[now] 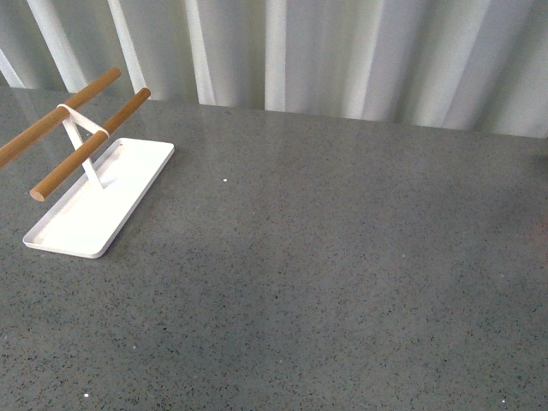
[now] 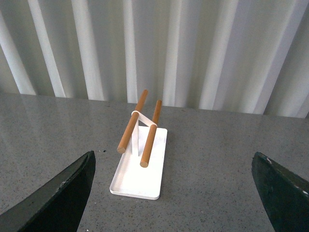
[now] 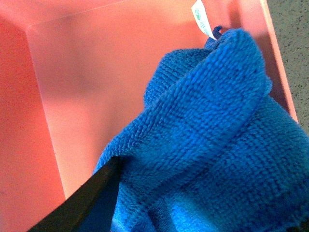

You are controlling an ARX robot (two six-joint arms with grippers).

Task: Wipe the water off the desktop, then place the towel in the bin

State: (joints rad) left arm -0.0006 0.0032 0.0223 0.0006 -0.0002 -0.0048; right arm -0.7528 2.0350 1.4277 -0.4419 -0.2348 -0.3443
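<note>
Front cam sits high, looks down across the desktop toward the curtain; rack at far left. Left wrist cam is low, faces the same curtain, rack dead ahead, mid-range. These two share rack, desktop, curtain. Right wrist cam looks down, v. close, into the bin onto the towel; shares only a desktop sliver.

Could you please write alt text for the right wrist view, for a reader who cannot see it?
A fluffy blue towel with a small white tag fills most of the picture, held in the gripper over a pink bin. Parts of both dark gripper fingers show at the edge, and a strip of grey desktop lies beyond the bin.
</note>
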